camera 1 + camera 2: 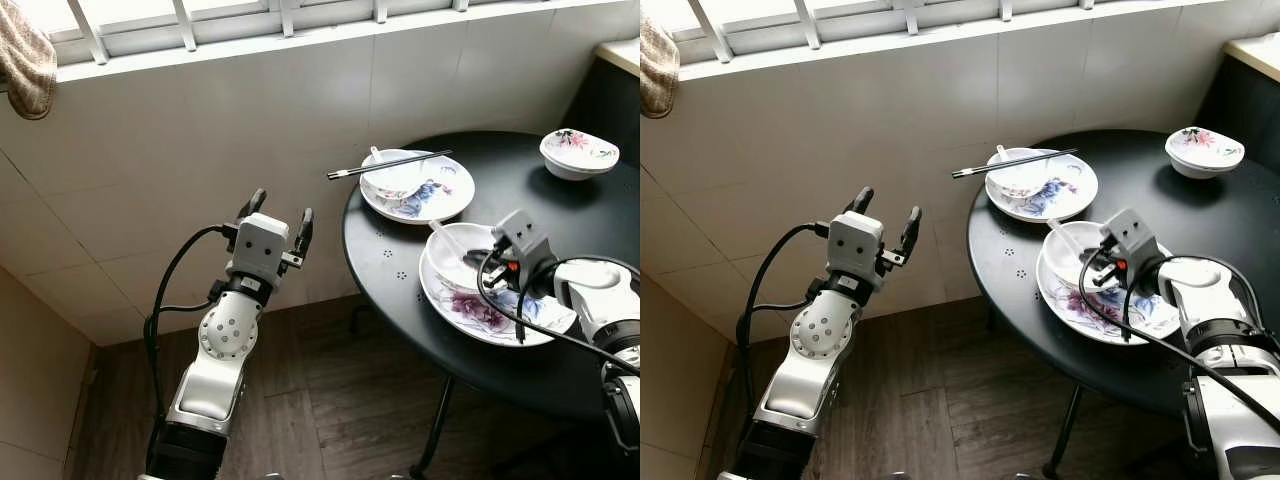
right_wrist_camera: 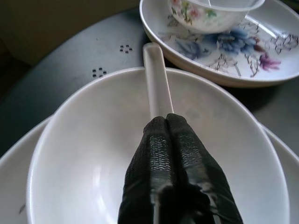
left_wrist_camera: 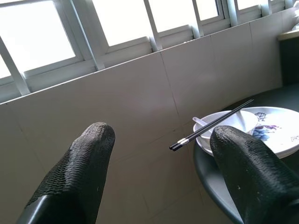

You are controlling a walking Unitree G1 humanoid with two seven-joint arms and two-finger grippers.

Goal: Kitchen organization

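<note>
The white spoon [image 2: 156,88] lies beneath the pressed-together fingers of the right gripper [image 2: 164,122], inside the white bowl [image 2: 84,154] that sits on the near floral plate [image 1: 500,320]. The handle is laid over the bowl's far rim, pointing toward the far floral plate [image 1: 440,195], on which a second small bowl [image 1: 395,178] with its own spoon is set and a pair of black chopsticks [image 1: 388,165] is balanced across it, overhanging the edge of the round black table [image 1: 400,270]. A third floral bowl [image 1: 578,152] is left near the table's far side. The left gripper [image 1: 277,218] is held spread and empty off the table, before the tiled wall. Little is judged done: the two floral plates remain apart. No brand or writing can be read.
</note>
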